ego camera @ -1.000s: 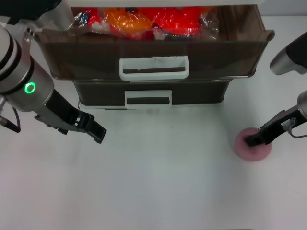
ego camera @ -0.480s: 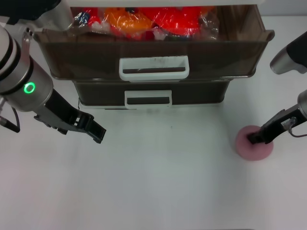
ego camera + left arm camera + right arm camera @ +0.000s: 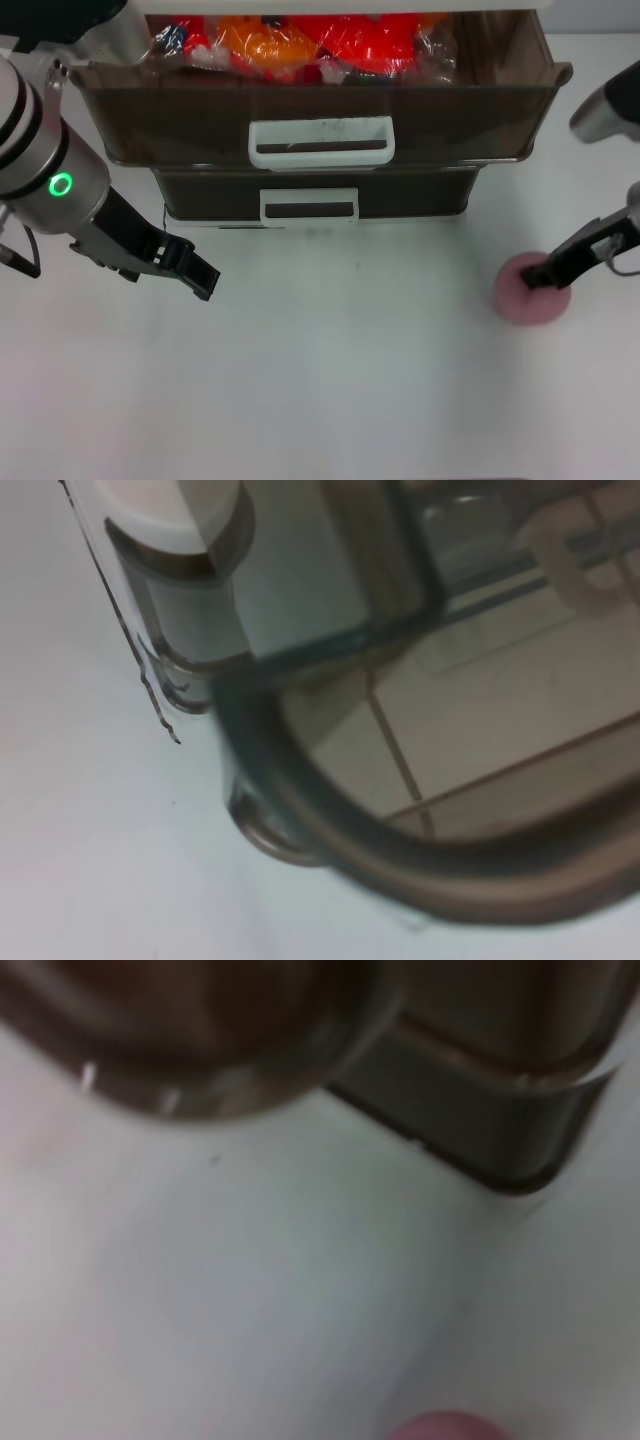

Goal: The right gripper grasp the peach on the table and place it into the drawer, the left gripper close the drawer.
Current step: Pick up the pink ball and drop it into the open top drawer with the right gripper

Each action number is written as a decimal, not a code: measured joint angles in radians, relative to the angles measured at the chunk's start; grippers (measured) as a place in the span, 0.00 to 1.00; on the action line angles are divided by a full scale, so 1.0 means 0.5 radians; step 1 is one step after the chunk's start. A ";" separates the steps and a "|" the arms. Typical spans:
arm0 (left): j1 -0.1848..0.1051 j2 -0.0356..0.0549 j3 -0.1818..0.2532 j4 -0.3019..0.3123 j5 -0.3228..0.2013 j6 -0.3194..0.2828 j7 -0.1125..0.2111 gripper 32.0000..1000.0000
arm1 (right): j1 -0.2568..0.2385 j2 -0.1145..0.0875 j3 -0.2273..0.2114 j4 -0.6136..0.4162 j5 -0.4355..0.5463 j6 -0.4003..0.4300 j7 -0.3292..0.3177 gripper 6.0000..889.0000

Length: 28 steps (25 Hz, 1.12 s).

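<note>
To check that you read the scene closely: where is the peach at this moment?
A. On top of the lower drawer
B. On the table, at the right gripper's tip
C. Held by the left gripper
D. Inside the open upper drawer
B: the peach sits on the white table with the right gripper at its top, well clear of the drawer.

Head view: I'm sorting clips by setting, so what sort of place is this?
Probably a lab test bench rather than a home: a plain white table, one brown plastic drawer unit holding wrapped packets, and a lone peach under the right gripper, with the left gripper waiting.
</note>
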 joint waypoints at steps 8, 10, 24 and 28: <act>0.007 0.001 0.000 0.000 0.008 -0.006 0.000 0.88 | -0.214 -0.017 0.054 -0.743 -0.012 0.211 0.191 0.09; 0.011 0.002 0.000 0.000 0.008 -0.006 0.000 0.88 | -0.249 -0.021 0.180 -0.972 0.001 0.293 0.206 0.08; 0.011 0.003 -0.012 0.000 0.011 -0.005 0.022 0.88 | -0.216 -0.052 0.599 -1.832 1.040 0.758 0.236 0.09; -0.006 0.003 -0.015 0.000 0.011 -0.006 0.023 0.88 | -0.100 -0.052 0.504 -1.769 1.206 0.745 0.231 0.09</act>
